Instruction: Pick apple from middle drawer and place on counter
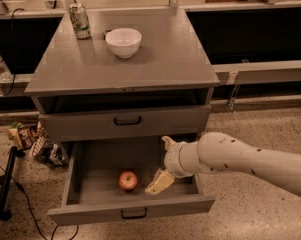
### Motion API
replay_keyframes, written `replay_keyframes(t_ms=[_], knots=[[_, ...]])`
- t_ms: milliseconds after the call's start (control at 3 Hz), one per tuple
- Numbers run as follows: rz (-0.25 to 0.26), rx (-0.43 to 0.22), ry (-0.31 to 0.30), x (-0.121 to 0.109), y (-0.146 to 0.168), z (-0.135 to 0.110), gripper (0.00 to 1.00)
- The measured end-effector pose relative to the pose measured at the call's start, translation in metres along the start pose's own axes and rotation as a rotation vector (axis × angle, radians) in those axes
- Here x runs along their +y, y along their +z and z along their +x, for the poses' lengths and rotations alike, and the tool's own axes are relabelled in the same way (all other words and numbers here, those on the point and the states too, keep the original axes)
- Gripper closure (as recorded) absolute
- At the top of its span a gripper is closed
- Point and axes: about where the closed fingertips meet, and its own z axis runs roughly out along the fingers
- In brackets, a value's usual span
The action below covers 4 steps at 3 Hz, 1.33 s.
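Observation:
The small red apple (128, 180) lies on the floor of the open middle drawer (90, 164), left of centre and near its front. My gripper (163, 163) is inside the drawer, just right of the apple and apart from it. It is open and empty: one pale finger (159, 182) points down beside the apple and the other (168, 143) points up toward the back. The white arm (240, 159) reaches in from the right. The grey counter (165, 54) tops the cabinet.
A white bowl (123, 42) stands at the counter's back centre and a drink can (80, 20) at its back left. A shut drawer front (127, 120) sits above the open drawer. Snack packets (35, 141) and a black cable (20, 194) lie on the speckled floor at left.

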Motion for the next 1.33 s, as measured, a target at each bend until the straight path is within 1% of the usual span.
replay_keyframes(t_ms=[333, 667, 1000, 1333], knots=[[-0.009, -0.038, 0.016, -0.010, 0.052, 0.010, 0.00], [-0.038, -0.049, 0.040, -0.009, 0.104, 0.020, 0.00], [-0.038, -0.049, 0.040, -0.009, 0.104, 0.020, 0.00], [-0.054, -0.062, 0.048, -0.007, 0.111, 0.024, 0.00]])
